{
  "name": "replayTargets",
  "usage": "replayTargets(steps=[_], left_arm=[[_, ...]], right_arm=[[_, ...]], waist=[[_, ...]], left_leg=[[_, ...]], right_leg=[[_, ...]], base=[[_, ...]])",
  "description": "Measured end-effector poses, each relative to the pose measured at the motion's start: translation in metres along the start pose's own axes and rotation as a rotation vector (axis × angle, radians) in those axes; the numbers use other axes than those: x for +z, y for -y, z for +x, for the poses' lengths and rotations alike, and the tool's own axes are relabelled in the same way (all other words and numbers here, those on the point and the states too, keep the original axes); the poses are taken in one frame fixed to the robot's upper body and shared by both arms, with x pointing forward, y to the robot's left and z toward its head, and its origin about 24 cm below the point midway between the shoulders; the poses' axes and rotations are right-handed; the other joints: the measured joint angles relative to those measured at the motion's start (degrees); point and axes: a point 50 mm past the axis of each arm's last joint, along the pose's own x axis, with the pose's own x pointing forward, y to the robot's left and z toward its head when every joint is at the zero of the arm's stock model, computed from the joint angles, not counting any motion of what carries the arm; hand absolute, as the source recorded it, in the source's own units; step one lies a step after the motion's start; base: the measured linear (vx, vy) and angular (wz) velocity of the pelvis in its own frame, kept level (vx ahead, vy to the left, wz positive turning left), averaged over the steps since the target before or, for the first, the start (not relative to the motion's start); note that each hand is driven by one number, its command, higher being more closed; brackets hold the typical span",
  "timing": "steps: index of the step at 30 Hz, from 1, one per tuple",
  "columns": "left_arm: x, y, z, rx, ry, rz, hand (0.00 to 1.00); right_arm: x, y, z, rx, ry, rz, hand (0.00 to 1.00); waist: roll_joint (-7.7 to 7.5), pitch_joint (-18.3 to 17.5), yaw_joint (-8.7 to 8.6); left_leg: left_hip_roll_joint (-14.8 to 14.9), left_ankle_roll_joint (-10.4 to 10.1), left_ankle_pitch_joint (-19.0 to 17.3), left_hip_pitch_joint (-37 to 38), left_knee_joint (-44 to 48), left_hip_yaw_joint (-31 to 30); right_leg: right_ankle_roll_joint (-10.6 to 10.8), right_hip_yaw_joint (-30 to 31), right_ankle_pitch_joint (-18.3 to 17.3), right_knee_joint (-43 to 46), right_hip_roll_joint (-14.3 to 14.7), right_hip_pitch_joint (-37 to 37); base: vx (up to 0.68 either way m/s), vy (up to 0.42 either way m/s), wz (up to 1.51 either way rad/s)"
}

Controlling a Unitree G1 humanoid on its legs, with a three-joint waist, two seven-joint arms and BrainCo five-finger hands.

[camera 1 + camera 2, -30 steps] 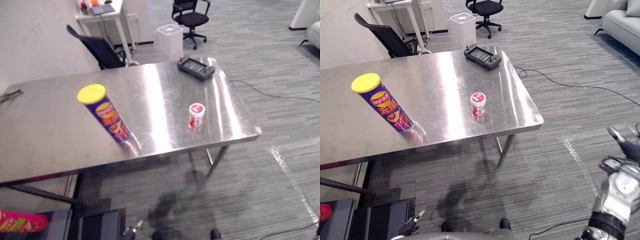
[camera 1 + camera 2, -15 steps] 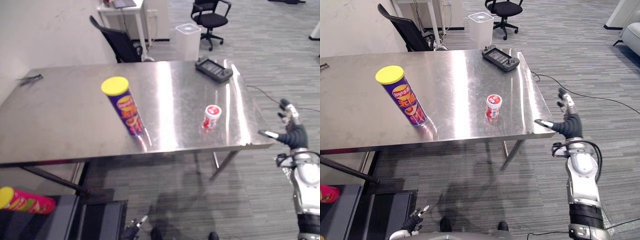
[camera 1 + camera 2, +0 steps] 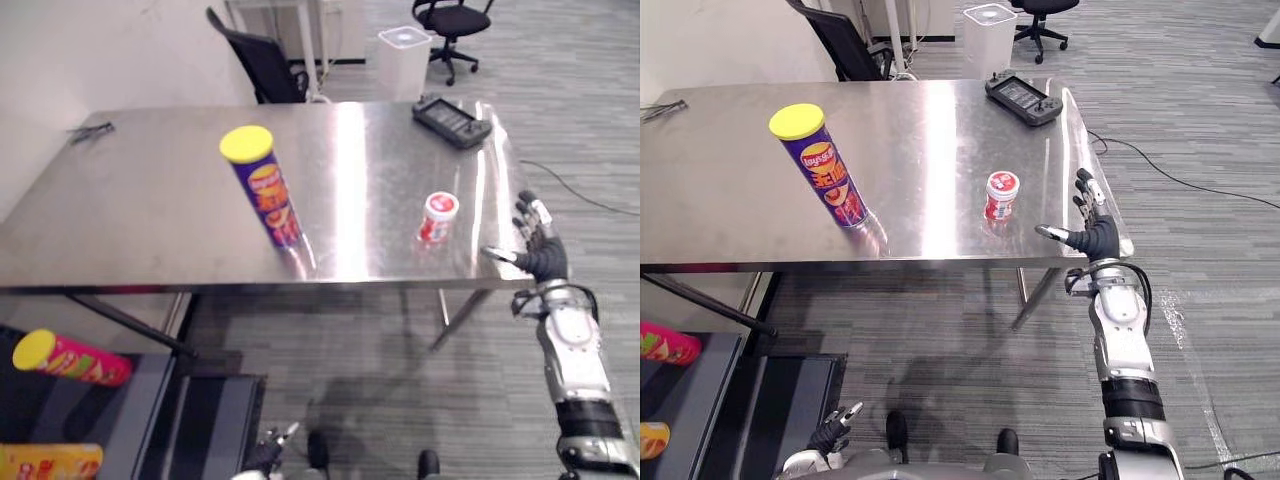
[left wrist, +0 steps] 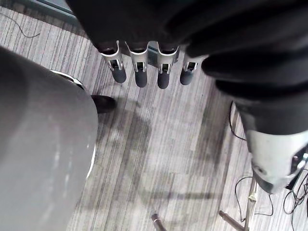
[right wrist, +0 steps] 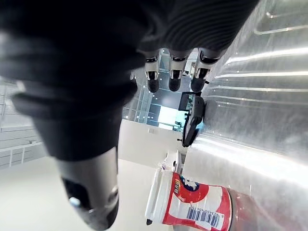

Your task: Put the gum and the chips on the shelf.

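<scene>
The chips, a purple can with a yellow lid (image 3: 262, 195), stand upright near the front middle of the steel table (image 3: 140, 210). To their right stands the gum, a small red and white tub (image 3: 438, 217), also upright. My right hand (image 3: 541, 253) hovers at the table's front right corner, just right of the gum, open with straight fingers and the thumb pointing toward the tub. The right wrist view has the gum tub (image 5: 192, 204) close past the thumb (image 5: 91, 192). My left hand (image 3: 832, 434) hangs low over the floor, open, its fingers (image 4: 139, 72) straight.
A black handheld controller (image 3: 452, 120) lies at the table's far right. A dark shelf unit (image 3: 150, 390) at lower left holds a red can (image 3: 70, 358) and a yellow can (image 3: 50, 462). An office chair (image 3: 260, 65) and a white bin (image 3: 405, 48) stand behind the table.
The camera has shifted. My right hand has come in from the right to the table's front right corner, closer to the gum.
</scene>
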Motion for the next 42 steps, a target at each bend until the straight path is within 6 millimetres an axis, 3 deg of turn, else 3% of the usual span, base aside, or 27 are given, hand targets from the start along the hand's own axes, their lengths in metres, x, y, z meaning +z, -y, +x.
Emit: replayTargets(steps=[2, 15, 30, 31, 42], left_arm=[[0.002, 0.001, 0.001, -0.001, 0.005, 0.001, 0.00], [0.003, 0.001, 0.001, 0.014, 0.007, 0.001, 0.00], [0.013, 0.002, 0.004, 0.018, 0.035, 0.003, 0.00], [0.013, 0.002, 0.004, 0.019, 0.035, 0.003, 0.00], [0.015, 0.003, 0.004, 0.019, 0.044, 0.005, 0.00]], right_arm=[[-0.003, -0.007, 0.005, 0.007, -0.012, 0.026, 0.00], [-0.010, -0.039, 0.029, 0.012, -0.062, 0.127, 0.00], [-0.008, -0.057, 0.044, 0.053, -0.085, 0.155, 0.00], [-0.008, -0.058, 0.044, 0.055, -0.085, 0.158, 1.00], [-0.013, -0.064, 0.045, 0.037, -0.122, 0.173, 1.00]], waist=[[-0.10, 0.06, 0.73], [-0.29, 0.27, 1.00], [-0.89, 1.93, 2.49], [-0.89, 1.93, 2.48], [-0.88, 2.72, 2.52]], left_leg=[[-0.03, 0.01, 0.02, 0.01, 0.00, -0.01], [-0.02, -0.16, -0.11, 0.19, -0.04, -1.02], [-0.08, -0.17, -0.11, 0.18, -0.02, -1.26], [-0.08, -0.17, -0.11, 0.20, -0.02, -1.26], [0.02, -0.71, -0.51, 0.59, -0.05, -1.26]], right_leg=[[-0.01, -0.11, 0.00, -0.04, 0.01, 0.07], [0.00, -1.28, -0.01, -0.13, 0.04, 0.88], [-0.04, -1.86, -0.04, -1.02, 0.06, 1.71], [-0.04, -1.88, -0.03, -1.02, 0.06, 1.74], [-0.02, -1.90, -0.04, -0.87, 0.06, 1.97]], base=[[0.07, -0.006, 0.02], [0.00, -0.001, 0.03], [0.02, -0.003, 0.02], [0.00, 0.000, 0.00], [0.00, 0.000, 0.00]])
